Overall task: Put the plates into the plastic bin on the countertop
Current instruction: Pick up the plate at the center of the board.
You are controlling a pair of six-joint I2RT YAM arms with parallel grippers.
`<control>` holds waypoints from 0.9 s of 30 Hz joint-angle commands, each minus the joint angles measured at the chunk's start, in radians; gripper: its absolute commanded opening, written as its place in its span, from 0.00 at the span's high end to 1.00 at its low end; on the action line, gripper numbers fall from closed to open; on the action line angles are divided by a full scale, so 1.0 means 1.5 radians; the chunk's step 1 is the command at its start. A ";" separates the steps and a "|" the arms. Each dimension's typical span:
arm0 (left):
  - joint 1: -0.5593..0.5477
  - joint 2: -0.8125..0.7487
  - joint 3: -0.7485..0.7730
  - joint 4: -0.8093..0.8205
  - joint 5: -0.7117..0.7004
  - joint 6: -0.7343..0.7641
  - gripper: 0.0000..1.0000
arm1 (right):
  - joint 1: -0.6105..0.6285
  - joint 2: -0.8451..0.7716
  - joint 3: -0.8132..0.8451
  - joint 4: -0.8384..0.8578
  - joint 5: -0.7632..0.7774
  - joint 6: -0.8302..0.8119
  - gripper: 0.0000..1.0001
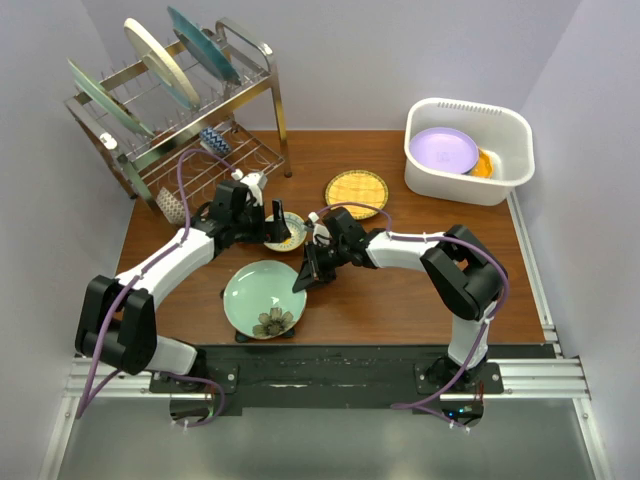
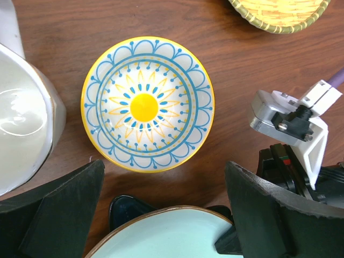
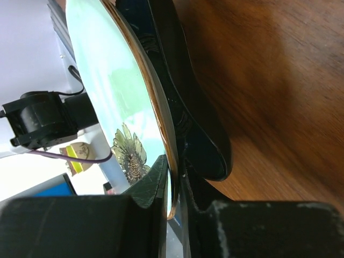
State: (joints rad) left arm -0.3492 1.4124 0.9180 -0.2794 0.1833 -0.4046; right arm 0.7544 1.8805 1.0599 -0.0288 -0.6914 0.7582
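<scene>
A mint green plate (image 1: 262, 296) with a brown rim and a flower print lies on a dark-blue star-shaped plate (image 1: 234, 335) on the countertop (image 1: 400, 300). My right gripper (image 1: 305, 276) is shut on the mint plate's right rim; in the right wrist view the fingers (image 3: 161, 183) pinch the rim (image 3: 161, 123), with the dark-blue plate (image 3: 201, 118) just beneath. My left gripper (image 2: 164, 172) is open and empty, above the small white bowl (image 2: 146, 105). The plastic bin (image 1: 505, 150) at the back right holds a lavender plate (image 1: 442, 150) and an orange plate (image 1: 484, 165). A yellow-brown patterned plate (image 1: 356, 189) lies mid-table.
A metal wire dish rack (image 1: 190, 120) at the back left holds several upright plates. A white rounded vessel (image 2: 21, 129) stands left of the small bowl. The two wrists are close together over the table's middle; the right wrist's mount (image 2: 293, 121) shows in the left wrist view.
</scene>
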 commanded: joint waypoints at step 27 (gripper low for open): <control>0.002 0.016 0.009 0.096 0.069 -0.033 0.02 | -0.038 -0.152 -0.022 -0.060 0.056 -0.051 0.99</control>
State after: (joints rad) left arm -0.3492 1.3994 0.8864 -0.2379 0.2138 -0.4278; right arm 0.7204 1.7515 1.0378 -0.1318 -0.6201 0.6910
